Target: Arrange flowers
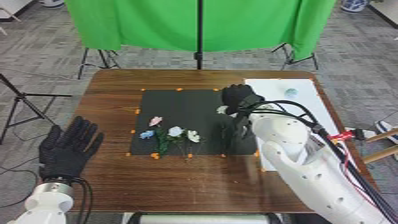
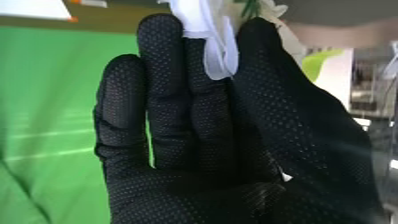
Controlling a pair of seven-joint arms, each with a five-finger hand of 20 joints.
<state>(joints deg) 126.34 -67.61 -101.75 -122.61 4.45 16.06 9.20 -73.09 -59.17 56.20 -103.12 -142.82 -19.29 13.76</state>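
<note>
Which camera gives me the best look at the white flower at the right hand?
The right wrist view: the white flower appears large there, its petals visible between the thumb and fingers of the right hand. The head view shows it as a small pale patch beside that hand.

Bright, even indoor light falls around the right hand (image 1: 238, 96) in the head view; the white sheet (image 1: 275, 87) beside it is brightest. In the right wrist view, faint haze veils the palm; pale streaks cross the green cloth (image 2: 53, 100) beside the fingers; small highlights (image 2: 362, 121) glare beyond the thumb (image 2: 293, 95).
</note>
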